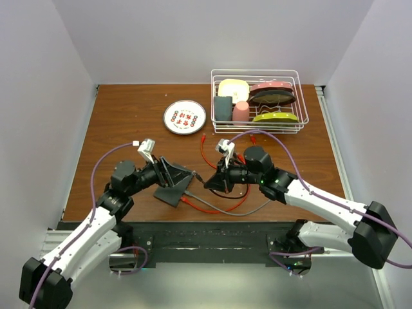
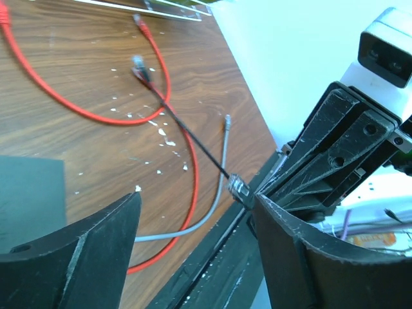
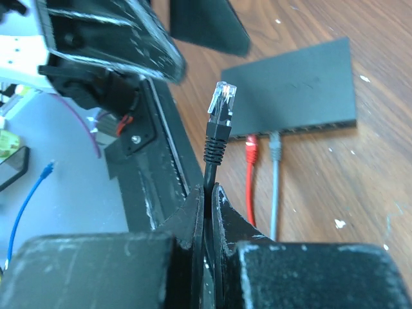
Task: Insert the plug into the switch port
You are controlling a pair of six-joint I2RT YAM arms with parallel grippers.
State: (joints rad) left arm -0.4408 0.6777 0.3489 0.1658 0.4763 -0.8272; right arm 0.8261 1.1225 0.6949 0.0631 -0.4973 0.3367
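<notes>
My right gripper (image 3: pixel 207 196) is black, the plug (image 3: pixel 222 103) clear with black boot; at two o'clock, the dark-grey switch (image 3: pixel 296 87).

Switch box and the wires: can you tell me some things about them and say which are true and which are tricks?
1. The right gripper pinches a black cable with a clear plug at its tip. True.
2. The plug is already in the switch. False: it is in the air, apart from the switch.
3. A red cable and a grey cable are plugged into the switch. True.
4. The left gripper is shut tight. False: its fingers are wide apart.
5. The white plate is inside the wire rack. False: it lies on the table beside the rack.
</notes>
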